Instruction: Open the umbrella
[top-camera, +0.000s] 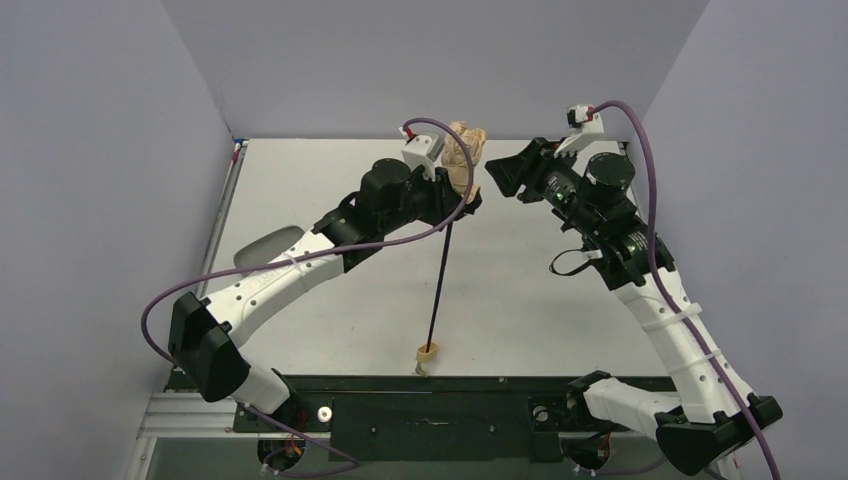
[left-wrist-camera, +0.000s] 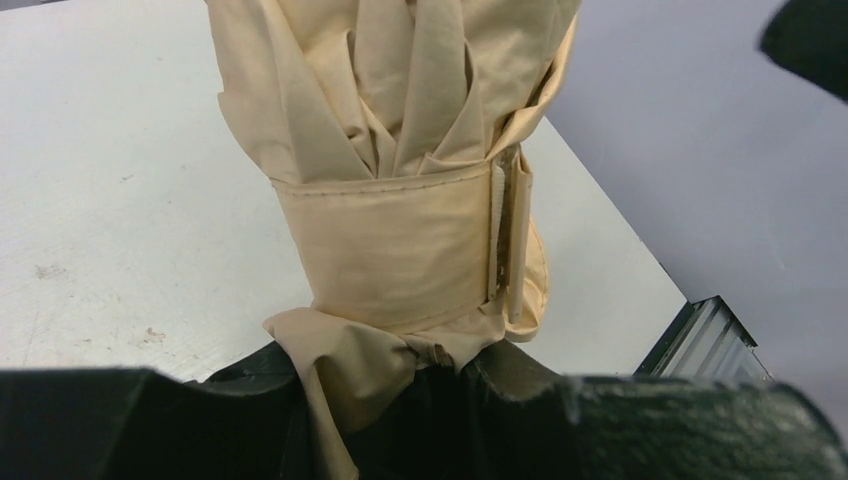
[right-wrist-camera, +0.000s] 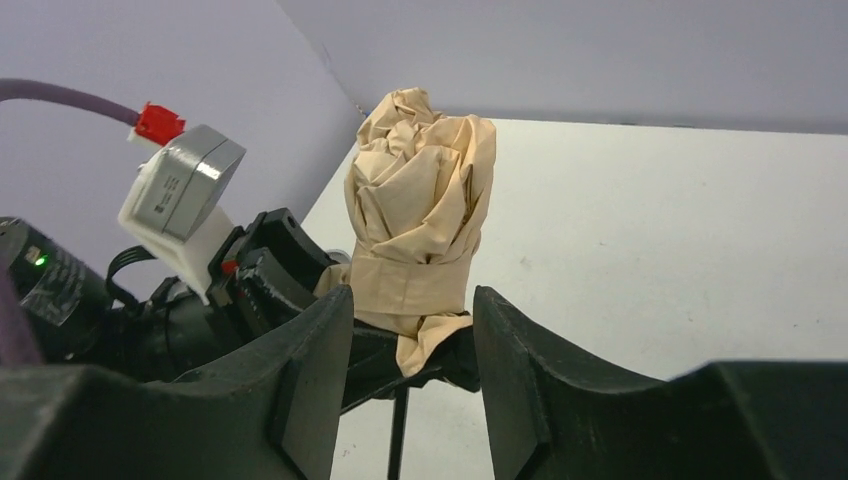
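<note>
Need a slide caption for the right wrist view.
Left gripper clamps the strapped, folded umbrella near its canopy base; open right gripper faces it.

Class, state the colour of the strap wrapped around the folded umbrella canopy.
Peach-tan, the same as the canopy. The strap shows best in the left wrist view.

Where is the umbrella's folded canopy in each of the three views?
Top external: folded canopy at upper centre, small.
Left wrist: fills the centre, close up.
Right wrist: centre, upright.
Shared landmark: the left pincer clamped on its lower end.
</note>
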